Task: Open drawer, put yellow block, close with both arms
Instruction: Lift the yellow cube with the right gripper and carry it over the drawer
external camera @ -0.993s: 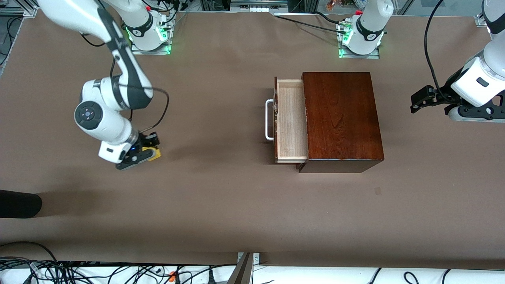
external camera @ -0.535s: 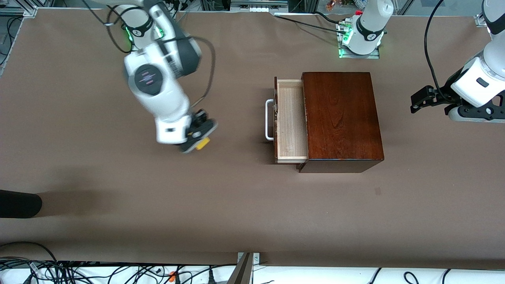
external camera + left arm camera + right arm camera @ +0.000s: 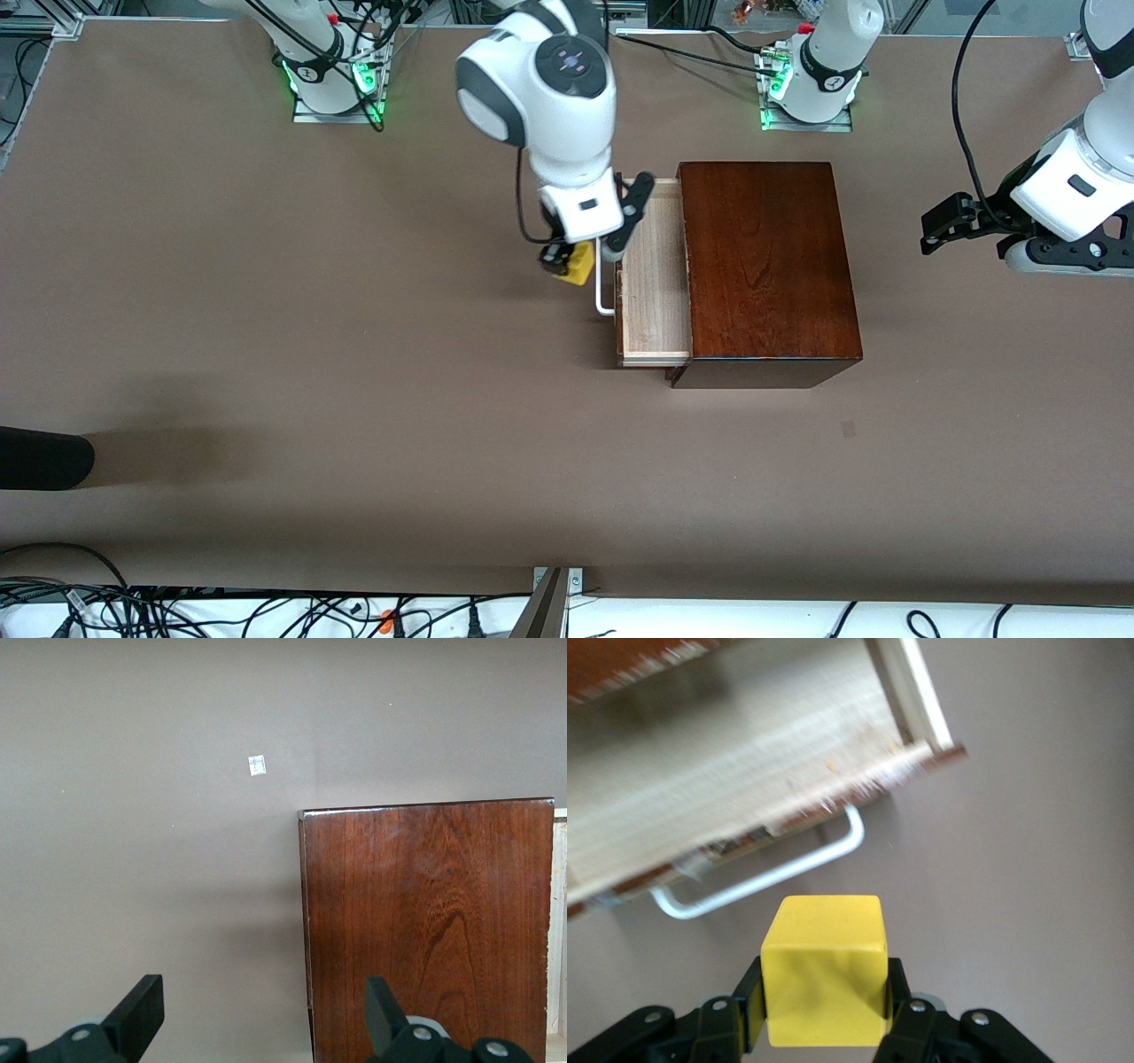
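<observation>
A wide table (image 3: 354,461) covered in plain brown material. A dark-brown wooden box (image 3: 766,270) sits on it toward the left arm's end, closer to the edge where the arm bases stand than to the camera-side edge. Its pale drawer (image 3: 654,283) is pulled out toward the table's middle. A small pale square mark (image 3: 849,430) lies nearer the camera-side edge than the box.

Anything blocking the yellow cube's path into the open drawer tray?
Nothing visible. The right gripper holds the small yellow cube by the white bar handle; the pale-wood drawer tray is open and bare.
</observation>
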You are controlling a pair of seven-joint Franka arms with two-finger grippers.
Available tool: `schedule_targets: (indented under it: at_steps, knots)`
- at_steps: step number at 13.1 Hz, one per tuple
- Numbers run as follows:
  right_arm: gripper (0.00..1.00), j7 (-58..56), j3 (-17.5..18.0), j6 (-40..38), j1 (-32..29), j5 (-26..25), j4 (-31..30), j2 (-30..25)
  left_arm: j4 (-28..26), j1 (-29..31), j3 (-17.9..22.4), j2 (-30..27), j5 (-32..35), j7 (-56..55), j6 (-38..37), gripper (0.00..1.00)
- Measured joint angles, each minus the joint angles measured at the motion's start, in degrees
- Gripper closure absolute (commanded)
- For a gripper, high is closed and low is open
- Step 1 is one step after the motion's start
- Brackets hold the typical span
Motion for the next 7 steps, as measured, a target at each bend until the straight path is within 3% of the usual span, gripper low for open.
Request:
schedule_targets:
  at_steps: [7]
  knots:
    - [0.9,-0.4,-0.3,6.9,7.6,-0.2,1.5,4.4,0.2,-0.1,-0.1,0.0,0.0,0.0,0.0,0.0]
